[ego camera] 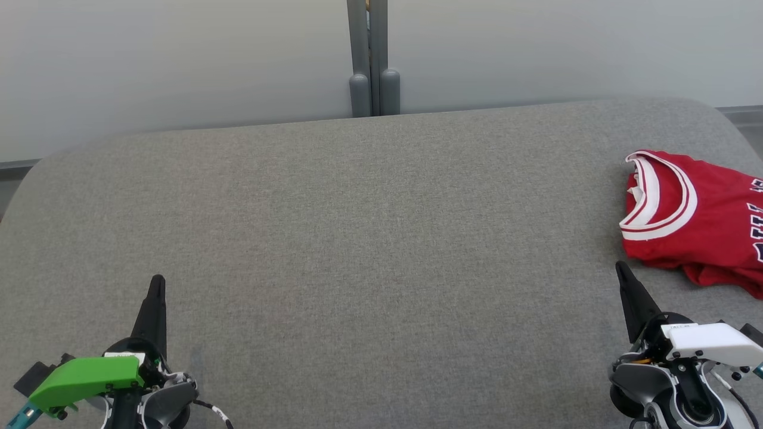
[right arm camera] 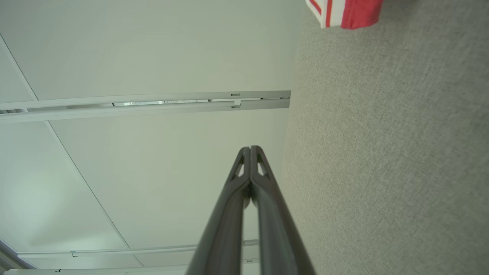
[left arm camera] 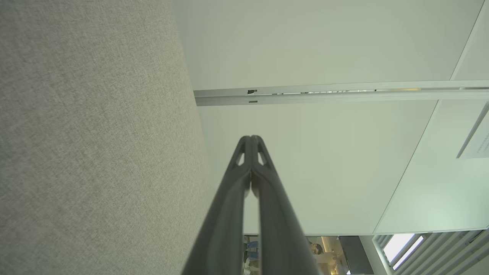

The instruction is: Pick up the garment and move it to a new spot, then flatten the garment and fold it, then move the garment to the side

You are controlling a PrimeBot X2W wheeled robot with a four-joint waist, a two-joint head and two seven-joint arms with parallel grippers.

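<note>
At right on grey table [ego camera: 357, 238], red garment [ego camera: 709, 220]; behind, grey post [ego camera: 369, 65].

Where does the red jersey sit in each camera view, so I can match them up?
Head view: the red jersey lies at the right edge on the grey padded surface, just beyond the shut right tool.
Right wrist view: a striped corner of the red jersey pokes in at the top edge, right of centre.
Left wrist view: grey padded surface at left, pale wall at right, shut left tool between.
Shared landmark: the grey padded surface.
</note>
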